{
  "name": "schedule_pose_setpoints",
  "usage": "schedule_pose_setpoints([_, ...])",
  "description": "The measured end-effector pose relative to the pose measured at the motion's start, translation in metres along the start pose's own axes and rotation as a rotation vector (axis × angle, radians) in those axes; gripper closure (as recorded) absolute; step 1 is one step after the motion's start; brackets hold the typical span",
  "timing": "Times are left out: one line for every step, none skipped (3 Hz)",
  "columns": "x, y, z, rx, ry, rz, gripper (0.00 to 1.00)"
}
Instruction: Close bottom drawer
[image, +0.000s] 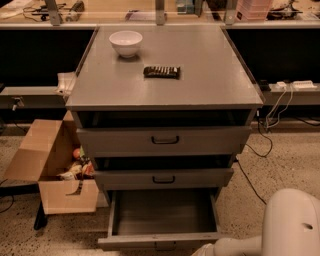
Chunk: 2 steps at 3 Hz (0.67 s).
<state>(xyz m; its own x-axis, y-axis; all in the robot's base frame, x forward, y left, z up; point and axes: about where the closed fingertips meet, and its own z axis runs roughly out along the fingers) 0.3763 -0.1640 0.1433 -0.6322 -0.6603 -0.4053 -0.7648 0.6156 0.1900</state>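
The grey metal cabinet (165, 92) stands in the middle of the camera view with three drawers. The bottom drawer (162, 215) is pulled far out; its plain grey tray is bare and its front edge lies at the lower edge of the picture. The middle drawer front (164, 178) and the top drawer front (165, 140) stand slightly out, each with a small dark handle. My white arm (280, 230) fills the lower right corner, next to the open drawer's front right corner. The gripper itself is out of view.
A white bowl (125, 42) and a dark snack bar (161, 71) lie on the cabinet top. An open cardboard box (52, 170) with items inside stands on the floor at the left. Cables (272, 115) hang at the right. A bench runs along the back.
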Motion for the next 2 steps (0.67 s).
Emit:
schedule_pose_setpoints([-0.009,-0.014,0.001,0.001,-0.035,0.003,1.0])
schedule_pose_setpoints([-0.013,-0.03,0.005,0.01,-0.048,0.016,1.0])
